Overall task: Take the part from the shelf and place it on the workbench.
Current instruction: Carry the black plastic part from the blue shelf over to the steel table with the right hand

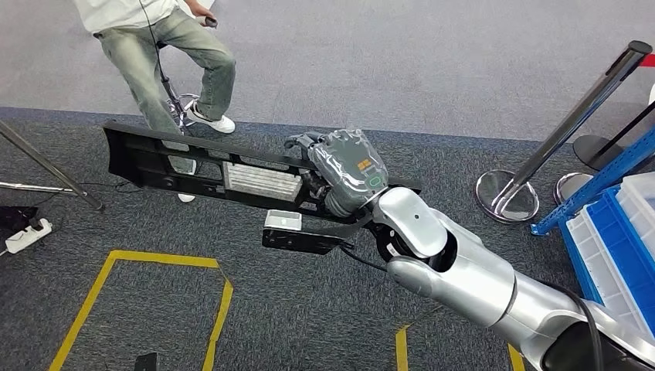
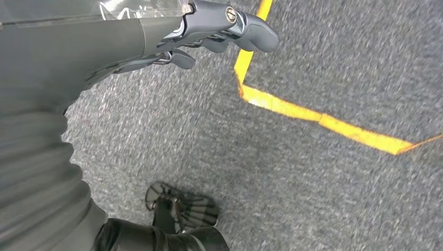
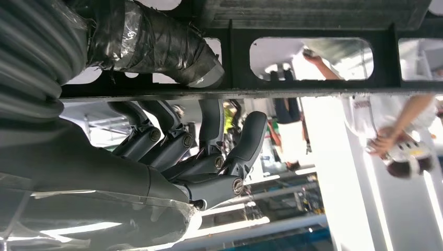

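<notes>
One hand alone, the right hand (image 1: 344,174), is carrying the part (image 1: 197,171), with its fingers (image 3: 209,151) curling around one of the part's long rails and the thumb pressing from the other side. That grip is sitting near one end, so most of the length is jutting out past the right hand toward the person (image 1: 166,54) standing beyond it. This is probably the main risk: the overhanging weight could be twisting the rail within the fingers, letting the far end droop or the whole piece slip to the carpet (image 1: 309,325) under the right hand. A swing during walking could also be bringing that far tip against the person's legs or the stanchion (image 1: 541,154) standing off to the other side of the right hand.

The part is looking like a long, black, moulded frame with rectangular cut-outs and a ribbed silver plate just beside the right hand. It is hanging in the air, tilting slightly.

The left hand (image 2: 209,31) is holding nothing, its fingers loosely bent above the carpet.
</notes>
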Controlling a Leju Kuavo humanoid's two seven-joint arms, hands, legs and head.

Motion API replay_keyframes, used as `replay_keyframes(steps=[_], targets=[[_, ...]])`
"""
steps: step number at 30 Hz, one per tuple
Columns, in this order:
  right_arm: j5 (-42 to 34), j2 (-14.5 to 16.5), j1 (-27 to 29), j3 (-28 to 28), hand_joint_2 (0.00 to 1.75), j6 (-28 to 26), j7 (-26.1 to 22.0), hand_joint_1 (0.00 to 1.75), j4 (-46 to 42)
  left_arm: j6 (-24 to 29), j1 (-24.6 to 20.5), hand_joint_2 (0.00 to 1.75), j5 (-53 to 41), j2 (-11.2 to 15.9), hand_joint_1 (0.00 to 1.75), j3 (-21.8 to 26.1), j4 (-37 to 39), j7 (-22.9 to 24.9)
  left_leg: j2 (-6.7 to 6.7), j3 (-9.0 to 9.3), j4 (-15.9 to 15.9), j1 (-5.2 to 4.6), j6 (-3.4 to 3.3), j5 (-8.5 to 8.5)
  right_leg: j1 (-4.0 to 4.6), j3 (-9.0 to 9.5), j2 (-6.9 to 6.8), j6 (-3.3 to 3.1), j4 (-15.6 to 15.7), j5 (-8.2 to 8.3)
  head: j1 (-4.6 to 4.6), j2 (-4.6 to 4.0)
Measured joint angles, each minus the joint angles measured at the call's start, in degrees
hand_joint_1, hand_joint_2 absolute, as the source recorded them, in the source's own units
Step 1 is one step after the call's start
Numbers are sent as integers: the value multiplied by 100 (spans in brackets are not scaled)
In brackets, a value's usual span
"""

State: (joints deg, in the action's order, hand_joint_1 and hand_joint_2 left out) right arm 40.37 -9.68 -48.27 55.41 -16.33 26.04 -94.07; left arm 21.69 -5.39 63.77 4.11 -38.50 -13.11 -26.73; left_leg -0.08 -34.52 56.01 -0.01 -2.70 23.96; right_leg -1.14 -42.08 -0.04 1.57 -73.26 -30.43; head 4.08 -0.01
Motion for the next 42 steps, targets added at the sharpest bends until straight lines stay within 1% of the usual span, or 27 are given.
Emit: replay_keyframes(steps=[2, 3, 4, 7, 9, 11, 13, 14, 15, 17, 18, 19, 20, 22, 24, 26, 28, 29, 30, 31, 32, 33, 34, 35, 39, 40, 42], targets=[[8, -19, 7, -2, 175, 14, 3, 175, -3, -14, 4, 175, -5, -4, 0, -20, 0, 3, -31, -20, 139, 60, 98, 99, -69, 293, 10, 102, 639, 382, -4, -1], [14, -23, 4, -4, 175, 20, 8, 175, -10, -17, -3, 175, -8, -1, 0, -32, 0, 5, -45, -52, 244, 74, 152, 163, -86, 430, 28, 117, 929, 476, -13, -1], [21, -25, 3, -7, 175, 25, 12, 175, -20, -19, -11, 175, -11, 4, 0, -44, 0, 4, -58, -90, 326, 79, 198, 211, -90, 512, 45, 100, 1099, 503, -21, -1], [44, -45, 6, -17, 175, 42, 28, 175, -52, -22, -13, 175, -16, 4, 0, -79, 0, 7, -78, -148, 399, 78, 267, 250, -63, 533, 64, -50, 1140, 446, -21, -1], [51, -56, -3, -21, 175, 48, 36, 175, -68, -23, -6, 175, -17, -4, 0, -86, 0, 8, -50, -207, 551, 94, 303, 337, -71, 569, 58, -122, 1157, 438, -5, -1], [54, -57, -17, -25, 175, 50, 36, 175, -89, -23, -11, 175, -18, -7, 0, -89, 0, 7, -21, -486, 1120, 104, 345, 577, -74, 617, 47, -173, 1167, 417, 10, -1], [55, -57, -16, -26, 175, 52, 36, 175, -97, -24, -7, 175, -19, -7, 0, -91, 0, 7, -18, -908, 1835, 105, 363, 786, -61, 644, 39, -204, 1167, 391, 14, -1], [55, -57, -10, -26, 175, 54, 36, 175, -98, -24, -1, 175, -19, -9, 0, -92, 0, 7, -18, -1047, 2005, 105, 356, 772, -54, 658, 38, -212, 1167, 376, 15, -1], [55, -57, -4, -26, 175, 55, 36, 175, -98, -25, 5, 175, -19, -10, 0, -92, 0, 7, -18, -1079, 1955, 102, 337, 645, -48, 678, 40, -215, 1167, 358, 14, -1], [55, -57, -3, -26, 175, 55, 36, 175, -106, -25, 8, 175, -19, -10, 0, -93, 0, 7, -16, -834, 1258, 81, 272, 172, -48, 743, 44, -203, 1171, 310, 14, -1], [55, -57, -6, -26, 175, 55, 36, 175, -111, -25, 5, 175, -19, -9, 0, -93, 0, 7, -11, -662, 885, 52, 236, -5, -44, 772, 45, -187, 1183, 288, 13, 0], [55, -58, -6, -27, 175, 55, 36, 175, -116, -25, 2, 175, -19, -7, 0, -94, 0, 7, -8, -520, 587, 21, 197, -97, -46, 792, 46, -165, 1204, 275, 14, 0], [55, -58, -5, -27, 175, 55, 36, 175, -120, -25, -2, 175, -19, -4, 0, -95, 0, 7, -6, -445, 437, -6, 167, -98, -47, 802, 45, -139, 1229, 270, 14, 0], [55, -61, 0, -30, 175, 56, 36, 175, -123, -25, -2, 175, -22, 0, 0, -97, 0, 8, -9, -386, 339, -32, 124, -43, -50, 832, 41, -78, 1306, 273, 14, -1], [58, -67, 2, -32, 175, 60, 37, 175, -136, -27, 15, 175, -28, -2, 0, -98, 0, 11, -8, -286, 213, -5, 90, -44, -36, 835, 23, -34, 1262, 215, 2, -1], [63, -73, -2, -37, 175, 67, 45, 175, -153, -30, 19, 175, -32, -7, 0, -102, 0, 14, -4, -162, 107, 14, 35, -33, -6, 605, 17, -36, 799, 7, -11, -1], [63, -75, 16, -39, 175, 79, 60, 175, -159, -33, 7, 175, -34, -9, 0, -109, 0, 15, -6, -97, 102, -5, -15, 20, 15, 181, 24, -47, 93, -216, -13, -1], [64, -80, 38, -39, 175, 87, 67, 175, -160, -36, 6, 175, -34, -9, 0, -113, 0, 16, -12, -68, 112, -11, -23, 53, 17, 18, 24, -44, -123, -218, -12, -1], [66, -88, 57, -39, 175, 96, 75, 175, -160, -38, 9, 175, -34, -9, 0, -116, 0, 16, -21, -38, 129, -13, -23, 91, 13, -55, 23, -38, -145, -115, -14, -1], [70, -97, 69, -40, 175, 104, 82, 175, -160, -41, 12, 175, -34, -10, 0, -119, 0, 17, -34, -6, 156, -10, -13, 135, 6, -16, 23, -32, 52, 91, -15, 0], [76, -105, 76, -42, 175, 109, 86, 175, -162, -44, 15, 175, -34, -12, 0, -120, 0, 17, -48, 23, 197, -6, 5, 189, -2, 109, 22, -28, 413, 348, -18, -1], [84, -110, 75, -45, 175, 112, 87, 175, -163, -45, 16, 175, -35, -14, 0, -122, 0, 16, -60, 37, 243, -8, 31, 244, -3, 252, 24, -27, 756, 519, -18, -1], [91, -112, 75, -50, 175, 113, 89, 175, -172, -47, 13, 175, -36, -16, 0, -125, 0, 16, -70, 33, 297, -13, 60, 293, -2, 376, 29, -37, 1032, 617, -15, -1], [97, -113, 76, -57, 175, 114, 89, 175, -182, -47, 8, 175, -38, -17, 0, -127, 0, 15, -77, 23, 333, -19, 88, 326, 7, 445, 34, -50, 1179, 632, -11, -1], [115, -124, 78, -78, 175, 121, 103, 175, -214, -45, -2, 175, -55, -26, 0, -146, 0, 13, -62, 8, 398, -9, 186, 416, 7, 547, 44, -165, 1269, 548, 9, 0], [119, -124, 74, -80, 175, 121, 105, 175, -219, -45, -5, 175, -58, -30, 0, -150, 0, 12, -48, -63, 558, 1, 220, 486, -8, 598, 40, -197, 1290, 529, 20, 0], [122, -123, 72, -85, 175, 121, 105, 175, -224, -45, -14, 175, -64, -34, 0, -164, 0, 11, -25, -421, 1204, 29, 286, 691, -14, 699, 29, -239, 1308, 467, 40, 0]])
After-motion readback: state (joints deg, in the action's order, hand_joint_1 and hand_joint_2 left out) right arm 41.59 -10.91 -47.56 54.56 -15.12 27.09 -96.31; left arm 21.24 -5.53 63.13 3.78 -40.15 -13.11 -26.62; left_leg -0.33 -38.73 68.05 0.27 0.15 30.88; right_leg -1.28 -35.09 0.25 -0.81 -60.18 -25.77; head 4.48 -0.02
